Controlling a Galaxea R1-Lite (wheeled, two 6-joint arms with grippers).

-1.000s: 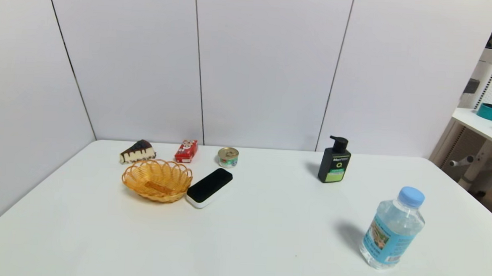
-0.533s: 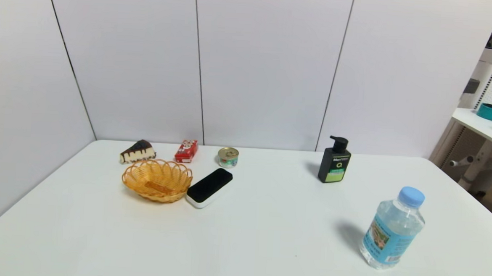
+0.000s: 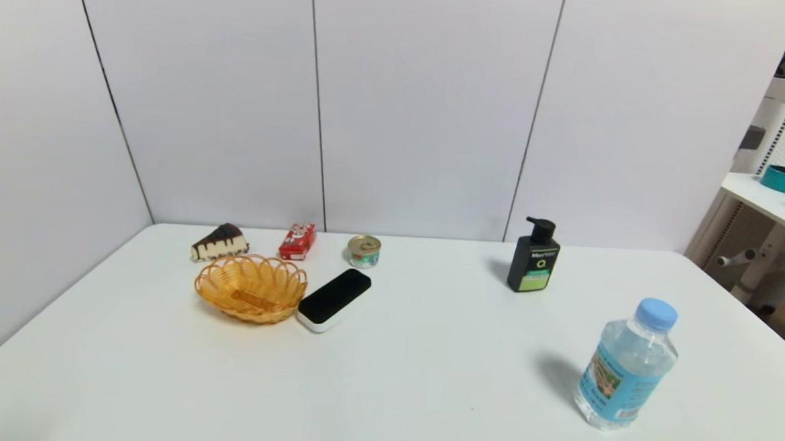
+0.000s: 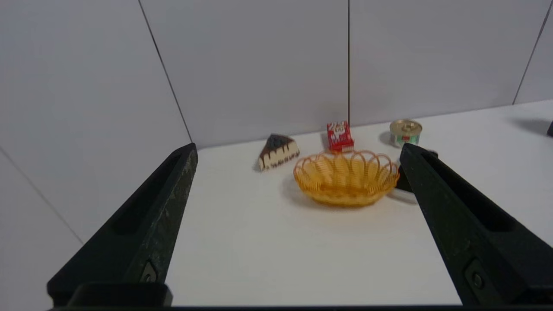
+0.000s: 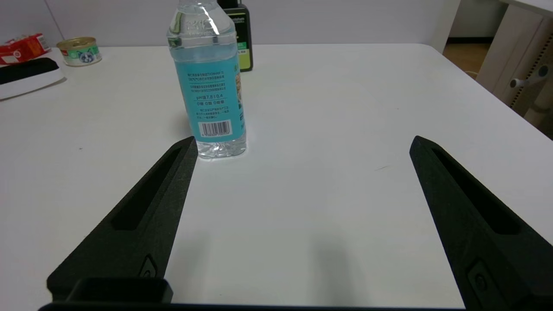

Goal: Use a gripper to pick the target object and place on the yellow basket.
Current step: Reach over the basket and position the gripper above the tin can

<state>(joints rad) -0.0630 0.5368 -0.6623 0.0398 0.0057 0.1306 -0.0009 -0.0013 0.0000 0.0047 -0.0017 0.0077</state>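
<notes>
You are keeping the jaws of your black left gripper [image 4: 299, 149] spread wide, with nothing between the fingers, and it is hovering above the white table [image 3: 411, 383], on the near side of the small round woven yellow-orange wicker basket [image 3: 252, 290], the landmark here. You are holding your black right gripper [image 5: 304, 138] over the table too, well to the right of the basket and nearer you, its jaws also wide and gripping nothing.

The basket is sitting upright, its scalloped rim facing up. Just beside its right side, a flat oblong device with a black top and white sides [image 3: 334, 300] is lying at a slant. Your target, the short round tin can with a gold-toned pull-tab lid and a green, white and red label [image 3: 364, 252], is standing upright on the table, beyond the basket and to its right, outside it.

Directly behind the basket, a chocolate-topped cream cake wedge [image 3: 220, 243] is resting toward the left, and a small red carton [image 3: 297, 242] is lying toward the right. Well to the right of the basket, a black pump bottle with a green label [image 3: 533, 258] is standing upright. Farther right and nearer you, a clear plastic bottle with a blue cap and blue label [image 3: 627, 367] is standing.
</notes>
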